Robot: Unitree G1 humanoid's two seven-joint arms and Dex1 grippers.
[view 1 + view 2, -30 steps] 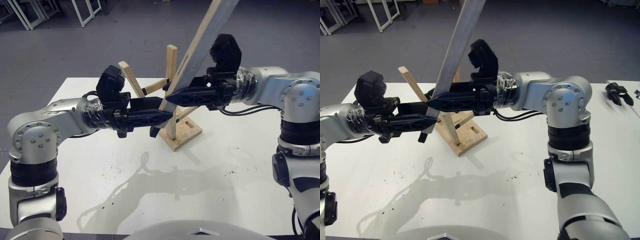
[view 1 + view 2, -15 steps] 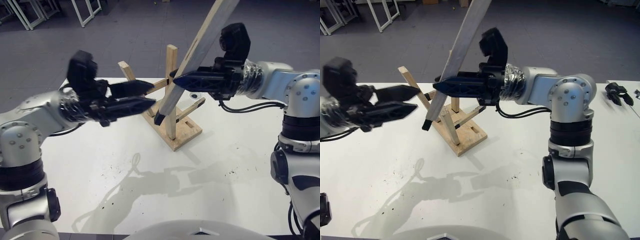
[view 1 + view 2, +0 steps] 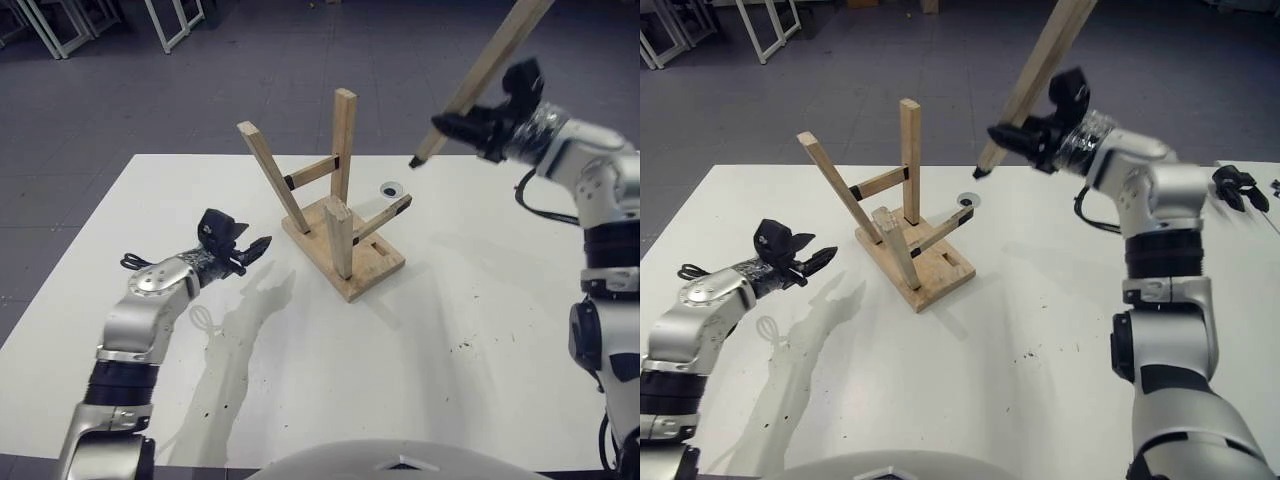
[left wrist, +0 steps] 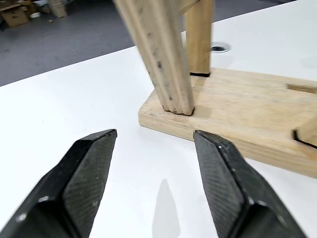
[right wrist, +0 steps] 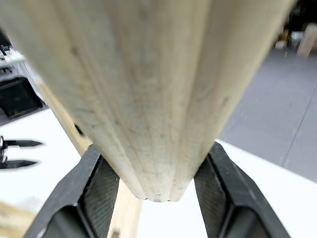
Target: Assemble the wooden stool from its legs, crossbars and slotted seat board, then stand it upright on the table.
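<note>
The stool lies upside down: its slotted seat board (image 3: pixel 372 268) rests flat on the white table (image 3: pixel 450 400). One leg (image 3: pixel 343 140) stands upright, another leg (image 3: pixel 270 172) leans left, and a third one (image 3: pixel 338 238) is at the front, joined by crossbars (image 3: pixel 312 172). My right gripper (image 3: pixel 452 124) is shut on a loose wooden leg (image 3: pixel 492 58), held high behind and right of the stool; its fingers (image 5: pixel 99 191) clamp that leg (image 5: pixel 148 89). My left gripper (image 3: pixel 260 244) hovers low over the table left of the seat board (image 4: pixel 237 111), open (image 4: pixel 156 136) and holding nothing.
A round grommet hole (image 3: pixel 390 188) sits in the table just behind the stool. A black tool (image 3: pixel 1237 186) lies on a neighbouring surface at the far right. The table's far edge runs close behind the stool; bare tabletop stretches in front.
My left arm has let go, pulled back left and dropped low over the table. My right arm has carried the loose leg back and to the right, away from the stool.
</note>
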